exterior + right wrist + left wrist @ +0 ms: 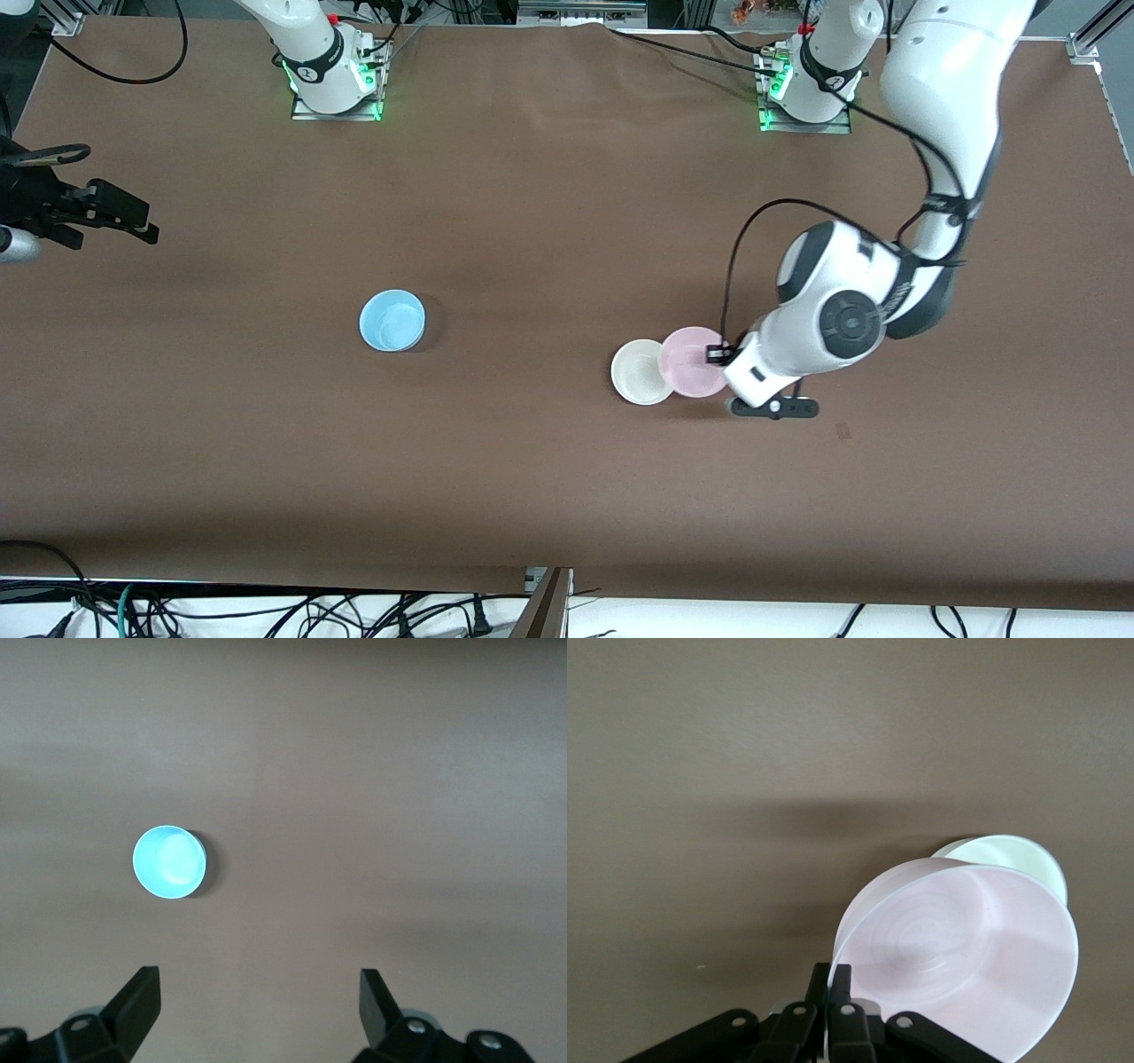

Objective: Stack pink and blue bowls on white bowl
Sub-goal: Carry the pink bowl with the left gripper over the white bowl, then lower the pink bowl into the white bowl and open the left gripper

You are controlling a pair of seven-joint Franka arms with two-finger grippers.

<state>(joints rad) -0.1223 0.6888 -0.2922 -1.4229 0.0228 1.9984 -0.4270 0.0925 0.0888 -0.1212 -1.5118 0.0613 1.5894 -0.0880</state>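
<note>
My left gripper (725,370) is shut on the rim of the pale pink bowl (691,359) and holds it tilted, with its edge over the rim of the white bowl (638,372). In the left wrist view the fingers (833,979) pinch the pink bowl's (966,948) rim, and the white bowl (1010,855) shows past it. The sky blue bowl (392,320) sits alone on the table toward the right arm's end. My right gripper (124,217) waits open and empty over that end of the table. Its wrist view (259,992) shows the blue bowl (169,861) well away from the fingers.
The brown table (549,221) holds only the three bowls. The two arm bases (332,75) stand along its edge farthest from the front camera. Cables hang below the edge nearest to the front camera.
</note>
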